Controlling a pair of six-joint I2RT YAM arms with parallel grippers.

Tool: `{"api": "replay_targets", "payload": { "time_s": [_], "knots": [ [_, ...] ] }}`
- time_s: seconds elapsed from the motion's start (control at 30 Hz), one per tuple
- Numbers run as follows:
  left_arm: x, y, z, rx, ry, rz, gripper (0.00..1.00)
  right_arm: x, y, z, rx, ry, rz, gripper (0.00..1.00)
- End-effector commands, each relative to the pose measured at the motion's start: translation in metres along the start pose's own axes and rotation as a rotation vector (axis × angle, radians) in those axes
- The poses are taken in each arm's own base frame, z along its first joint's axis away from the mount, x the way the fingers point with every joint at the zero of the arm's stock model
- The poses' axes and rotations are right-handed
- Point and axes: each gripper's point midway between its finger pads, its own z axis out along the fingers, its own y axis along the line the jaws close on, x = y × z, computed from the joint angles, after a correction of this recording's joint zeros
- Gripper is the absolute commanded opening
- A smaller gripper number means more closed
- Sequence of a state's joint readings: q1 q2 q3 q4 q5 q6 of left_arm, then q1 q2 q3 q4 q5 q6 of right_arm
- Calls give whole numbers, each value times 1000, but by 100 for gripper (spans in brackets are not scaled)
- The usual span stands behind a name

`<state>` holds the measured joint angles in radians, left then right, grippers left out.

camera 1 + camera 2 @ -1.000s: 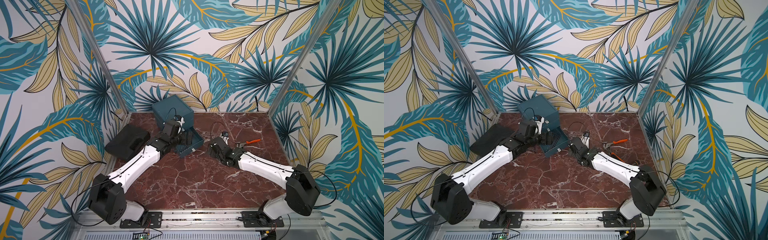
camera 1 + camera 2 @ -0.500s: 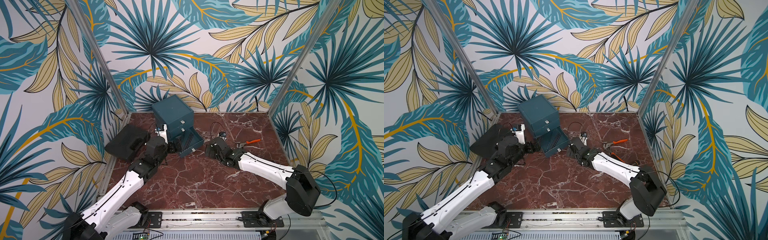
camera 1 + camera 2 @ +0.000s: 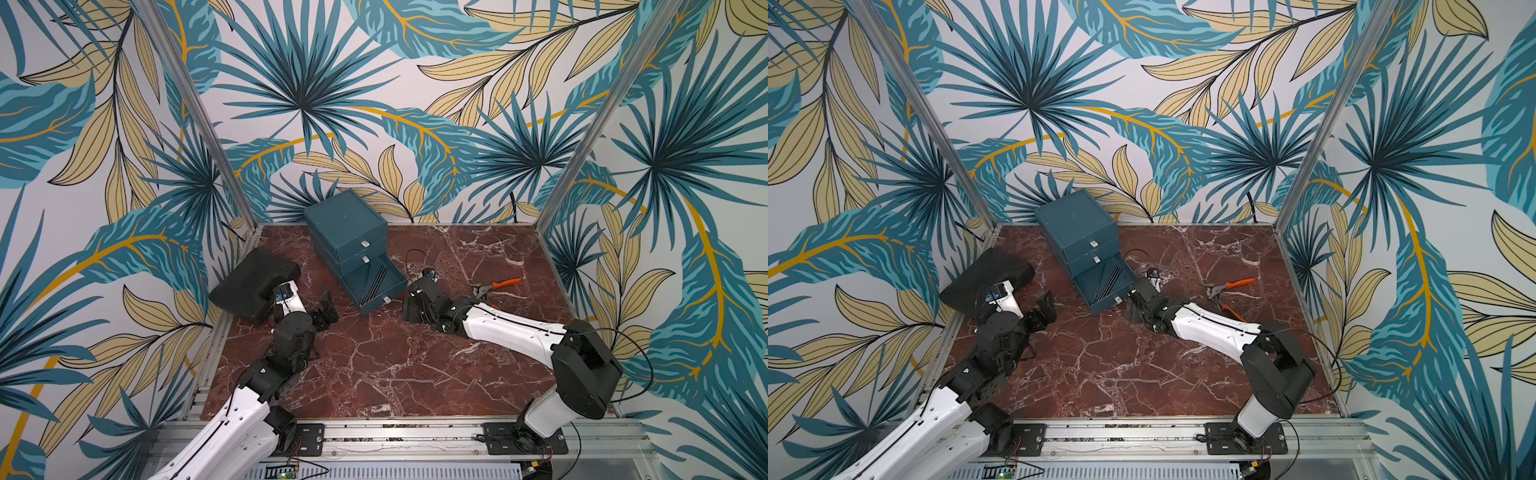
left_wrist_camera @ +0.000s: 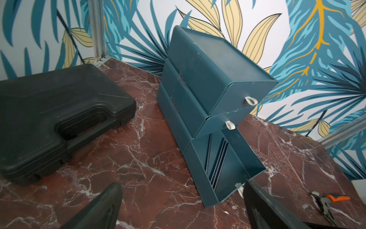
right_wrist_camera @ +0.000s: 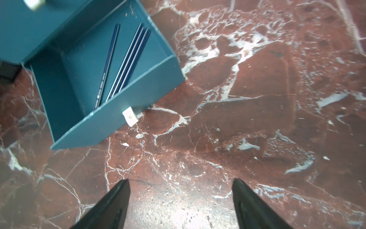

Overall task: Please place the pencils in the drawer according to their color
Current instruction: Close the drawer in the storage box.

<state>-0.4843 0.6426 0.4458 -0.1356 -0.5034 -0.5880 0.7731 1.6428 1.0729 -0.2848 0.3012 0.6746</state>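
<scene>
Slim dark pencils (image 5: 126,59) lay in the open bottom drawer (image 5: 65,83) of the boxy dark teal chest (image 3: 345,226) on the red marble bench (image 3: 395,365). The left tool (image 4: 182,183) and right tool (image 5: 180,181) both stood apart, empty.

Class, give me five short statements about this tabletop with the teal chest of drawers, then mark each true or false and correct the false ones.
1. The bottom drawer is pulled out. True.
2. Dark pencils lie inside it. True.
3. The right gripper holds a pencil. False: it is open and empty above the table.
4. The pliers are in the drawer. False: they lie on the table.
5. The top drawer is open. False: it is shut.
</scene>
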Motion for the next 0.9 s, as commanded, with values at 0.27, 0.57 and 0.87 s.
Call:
{"api": "replay_targets", "payload": {
  "time_s": [0.27,0.57,0.87],
  "knots": [
    [26,42,-3,-131,-2,-55,100,8,43,34,-109,30,-101,76],
    [42,53,1,-150,1,-88,100,8,62,61,-140,38,-152,73],
    [46,55,2,-154,6,-83,100,0,65,75,-134,27,-153,72]
  ]
}}
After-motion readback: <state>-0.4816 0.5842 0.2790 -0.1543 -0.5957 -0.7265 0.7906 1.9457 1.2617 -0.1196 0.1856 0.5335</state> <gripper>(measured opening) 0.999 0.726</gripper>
